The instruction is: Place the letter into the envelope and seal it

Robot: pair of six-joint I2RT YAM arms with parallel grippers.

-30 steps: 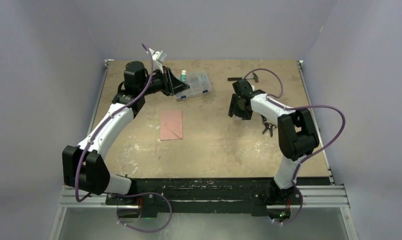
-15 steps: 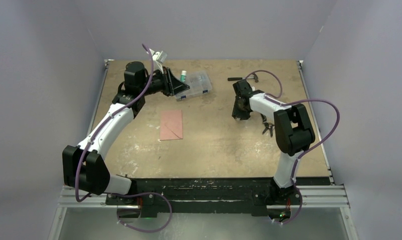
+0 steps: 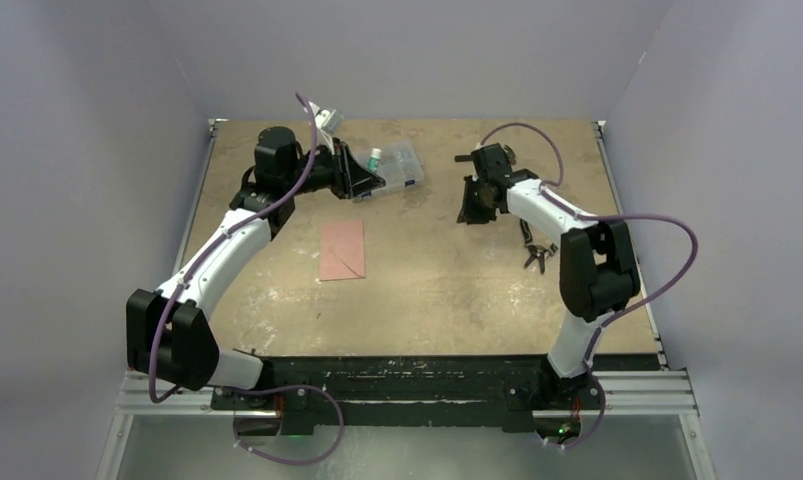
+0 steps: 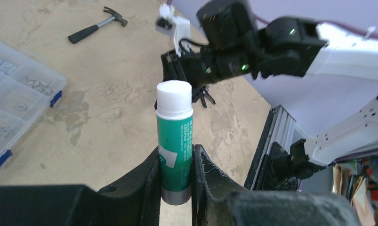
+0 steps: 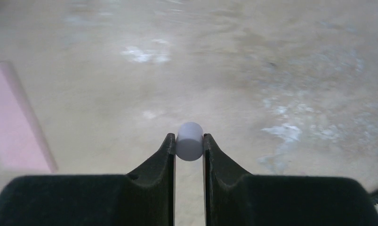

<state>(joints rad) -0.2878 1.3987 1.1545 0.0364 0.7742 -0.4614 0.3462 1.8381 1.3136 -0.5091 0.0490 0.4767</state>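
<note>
The salmon-pink envelope (image 3: 342,250) lies flat on the table between the two arms, and its edge shows at the left of the right wrist view (image 5: 12,122). The letter is out of view. My left gripper (image 3: 362,172) (image 4: 176,155) is raised at the back and shut on a green glue stick (image 4: 175,122) with a white top, held upright. My right gripper (image 3: 472,205) (image 5: 189,143) hovers right of the envelope. Its fingertips are pressed on a small white cylinder (image 5: 189,134), which looks like a cap.
A clear compartment box (image 3: 397,168) (image 4: 12,94) sits at the back, just beyond the left gripper. A hammer (image 4: 95,26) lies near the back edge behind the right gripper. A small dark hand tool (image 3: 537,255) rests under the right forearm.
The right gripper's jaws have narrowed onto the white cylinder, and that arm has swung its wrist toward the back. The left gripper has shifted slightly right with the glue stick.
</note>
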